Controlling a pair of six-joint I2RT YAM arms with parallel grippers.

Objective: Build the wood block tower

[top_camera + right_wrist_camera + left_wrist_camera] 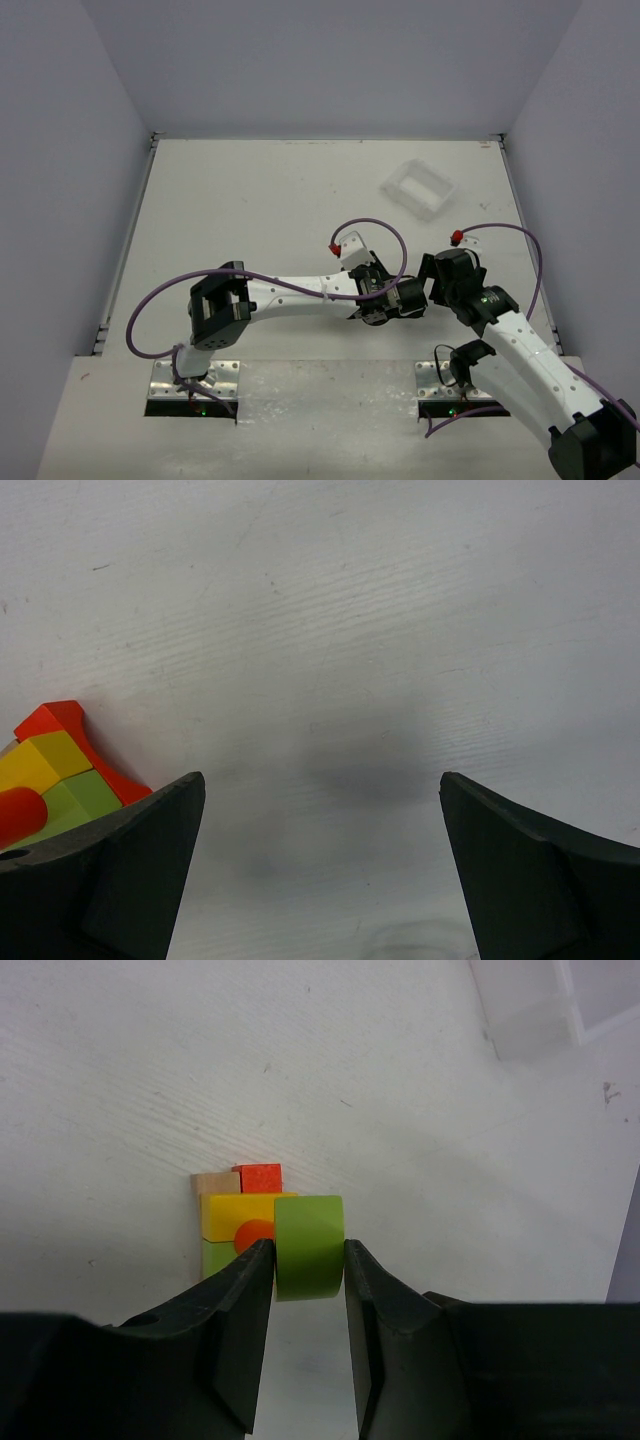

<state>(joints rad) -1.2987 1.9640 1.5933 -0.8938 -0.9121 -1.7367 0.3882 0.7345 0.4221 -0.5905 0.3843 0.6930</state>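
Note:
In the left wrist view a green block sits between the fingertips of my left gripper, whose jaws press against both of its sides. Just left of it stands the wood block tower: yellow and green blocks with an orange round piece, and a tan and a red block behind. In the right wrist view the tower shows at the far left, beside that gripper's left finger. My right gripper is open wide over bare table. From above, both grippers meet right of the centre and hide the blocks.
A white rectangular tray lies at the back right of the table, and its corner shows in the left wrist view. Purple cables loop over both arms. Grey walls close in the table on three sides.

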